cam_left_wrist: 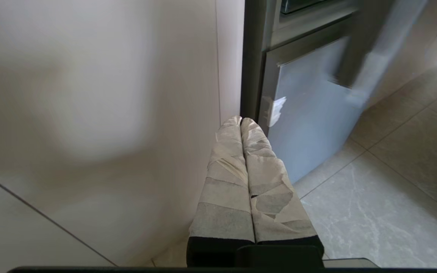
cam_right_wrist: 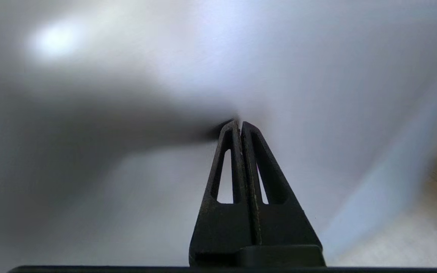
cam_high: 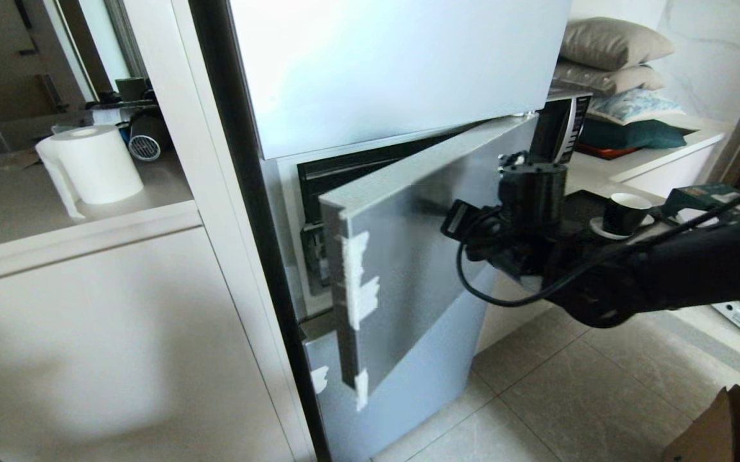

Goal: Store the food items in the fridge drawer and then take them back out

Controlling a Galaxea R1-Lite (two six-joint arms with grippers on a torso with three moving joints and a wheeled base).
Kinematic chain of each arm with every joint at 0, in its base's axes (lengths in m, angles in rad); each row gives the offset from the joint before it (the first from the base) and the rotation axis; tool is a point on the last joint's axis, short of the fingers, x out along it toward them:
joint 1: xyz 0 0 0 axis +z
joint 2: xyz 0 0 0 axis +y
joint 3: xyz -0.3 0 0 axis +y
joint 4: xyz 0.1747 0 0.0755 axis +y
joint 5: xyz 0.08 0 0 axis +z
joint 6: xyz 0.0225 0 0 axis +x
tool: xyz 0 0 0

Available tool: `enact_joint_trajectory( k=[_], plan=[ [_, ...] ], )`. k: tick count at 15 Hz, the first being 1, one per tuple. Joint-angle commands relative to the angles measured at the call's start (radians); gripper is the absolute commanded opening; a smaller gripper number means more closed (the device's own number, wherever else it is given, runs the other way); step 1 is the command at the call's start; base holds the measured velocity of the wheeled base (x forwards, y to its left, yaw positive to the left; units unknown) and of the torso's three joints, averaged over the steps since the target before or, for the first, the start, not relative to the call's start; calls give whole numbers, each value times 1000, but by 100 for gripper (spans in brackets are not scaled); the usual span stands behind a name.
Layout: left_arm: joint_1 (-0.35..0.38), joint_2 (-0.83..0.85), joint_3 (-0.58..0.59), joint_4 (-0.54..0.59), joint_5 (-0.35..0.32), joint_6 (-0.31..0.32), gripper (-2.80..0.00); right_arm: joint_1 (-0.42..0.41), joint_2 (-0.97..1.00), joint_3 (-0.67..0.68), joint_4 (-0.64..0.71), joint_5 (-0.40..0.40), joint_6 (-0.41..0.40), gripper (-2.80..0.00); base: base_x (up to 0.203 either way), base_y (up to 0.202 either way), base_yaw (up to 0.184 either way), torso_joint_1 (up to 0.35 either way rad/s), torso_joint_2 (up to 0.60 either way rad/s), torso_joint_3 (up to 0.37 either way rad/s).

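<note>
Fridge [cam_high: 402, 70] beside beige cabinet [cam_high: 87, 333], grey tiled floor [cam_high: 568, 391]

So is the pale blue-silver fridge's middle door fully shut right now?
No, the middle door of the fridge stands swung partly open, with a dark gap behind its taped edge, in the head view.

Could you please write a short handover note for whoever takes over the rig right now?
Right hand: shut, empty, tips at the front face of the fridge's middle door, which stands partly open.
Left hand: shut, empty, parked low beside the beige cabinet.
No food or fridge drawer in view.
Done: nothing stored as far as can be seen.
Left: finish pushing the middle door shut.
</note>
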Motion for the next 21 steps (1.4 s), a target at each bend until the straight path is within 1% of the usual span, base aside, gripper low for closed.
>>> enact_joint_trajectory(
  k=[1,2,3,4,7,9,10,12,13,14,15,16,17,18,19,20,21],
  plan=[
    [1,1,0,1,0,0,-280,65,175,-158,-2,-4,-42,-280,0,0,0,0,0,0],
    [0,1,0,1,0,0,-280,75,177,-163,-3,-10,-61,-280,0,0,0,0,0,0],
    [0,1,0,1,0,0,-280,82,148,-128,-4,-21,-72,-280,0,0,0,0,0,0],
    [0,1,0,1,0,0,-280,86,90,-51,-6,-34,-79,-280,0,0,0,0,0,0],
    [0,1,0,1,0,0,-280,93,-197,198,-36,-52,-110,-280,0,0,0,0,0,0],
    [0,1,0,1,0,0,-280,98,-403,369,-55,-60,-171,-280,0,0,0,0,0,0],
    [0,1,0,1,0,0,-280,100,-504,477,-68,-71,-209,-280,0,0,0,0,0,0],
    [0,1,0,1,0,0,-280,97,-703,683,-94,-119,-289,-280,0,0,0,0,0,0],
    [0,1,0,1,0,0,-280,77,-813,785,-101,-128,-323,-280,0,0,0,0,0,0],
    [0,1,0,1,0,0,-280,19,-920,884,-101,-105,-358,-280,0,0,0,0,0,0],
    [0,1,0,1,0,0,-280,-75,-996,950,-94,-46,-390,-280,0,0,0,0,0,0],
    [0,1,0,1,0,0,-280,-215,-1069,1007,-73,50,-425,-280,0,0,0,0,0,0],
    [0,1,0,1,0,0,-280,-370,-1166,1060,-27,167,-464,-280,0,0,0,0,0,0],
    [0,1,0,1,0,0,-280,-482,-1289,1106,37,261,-498,-280,0,0,0,0,0,0],
    [0,1,0,1,0,0,-280,-550,-1406,1148,108,329,-526,-280,0,0,0,0,0,0],
    [0,1,0,1,0,1,-280,-581,-1523,1188,194,380,-559,-280,0,0,0,0,0,0],
    [0,1,0,1,0,0,-280,-577,-1648,1210,306,409,-590,-280,0,0,0,0,0,0]
  ],
)
